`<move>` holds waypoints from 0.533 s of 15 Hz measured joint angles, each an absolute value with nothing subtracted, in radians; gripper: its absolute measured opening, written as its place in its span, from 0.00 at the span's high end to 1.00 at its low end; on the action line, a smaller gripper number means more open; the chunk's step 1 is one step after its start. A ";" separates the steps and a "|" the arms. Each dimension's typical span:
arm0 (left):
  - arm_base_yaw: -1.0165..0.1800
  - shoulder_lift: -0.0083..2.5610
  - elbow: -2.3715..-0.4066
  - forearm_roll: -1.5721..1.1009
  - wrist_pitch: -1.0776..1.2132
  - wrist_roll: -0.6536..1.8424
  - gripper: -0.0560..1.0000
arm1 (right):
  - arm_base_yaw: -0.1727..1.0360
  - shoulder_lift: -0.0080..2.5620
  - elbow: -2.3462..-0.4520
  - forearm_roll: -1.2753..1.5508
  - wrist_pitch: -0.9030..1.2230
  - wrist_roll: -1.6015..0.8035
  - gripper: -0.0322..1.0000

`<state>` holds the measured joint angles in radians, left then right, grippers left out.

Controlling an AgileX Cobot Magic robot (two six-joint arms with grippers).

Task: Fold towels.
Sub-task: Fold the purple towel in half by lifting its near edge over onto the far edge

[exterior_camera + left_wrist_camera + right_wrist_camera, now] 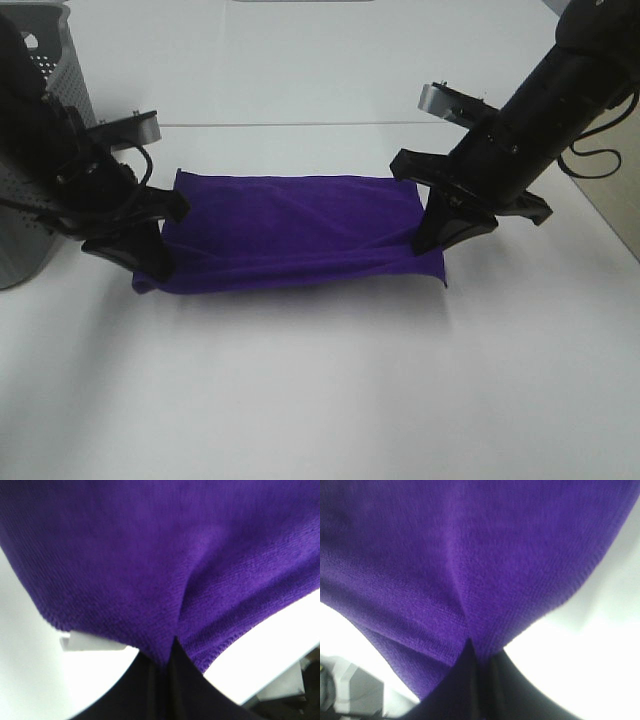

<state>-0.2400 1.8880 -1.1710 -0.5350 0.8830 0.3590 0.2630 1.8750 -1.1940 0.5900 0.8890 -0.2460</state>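
Observation:
The deep purple towel (295, 232) lies on the white table, folded into a wide band, its near edge lifted at both ends. My left gripper (150, 262) is shut on the towel's left end. My right gripper (428, 240) is shut on its right end. In the left wrist view the towel (150, 560) fills the frame and is pinched between the dark fingers (165, 690). In the right wrist view the towel (470, 555) is pinched the same way by the fingers (475, 685). The white tag is visible.
A grey perforated basket (40, 60) stands at the far left behind my left arm. A seam in the white table (300, 124) runs behind the towel. Cables hang by my right arm (590, 150).

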 joint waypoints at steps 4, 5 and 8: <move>-0.240 1.941 -1.373 -0.492 0.803 0.359 0.95 | 0.263 1.942 -1.389 0.491 0.761 -0.242 0.95; -0.240 1.982 -1.430 -0.484 0.803 0.359 0.95 | 0.263 1.969 -1.433 0.473 0.749 -0.242 0.95; -0.240 2.112 -1.582 -0.455 0.792 0.359 0.95 | 0.263 2.078 -1.579 0.425 0.721 -0.241 0.95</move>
<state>-0.2400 2.1120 -1.5820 -0.4550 0.7920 0.3590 0.2630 2.0780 -1.5790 0.4250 0.7210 -0.2410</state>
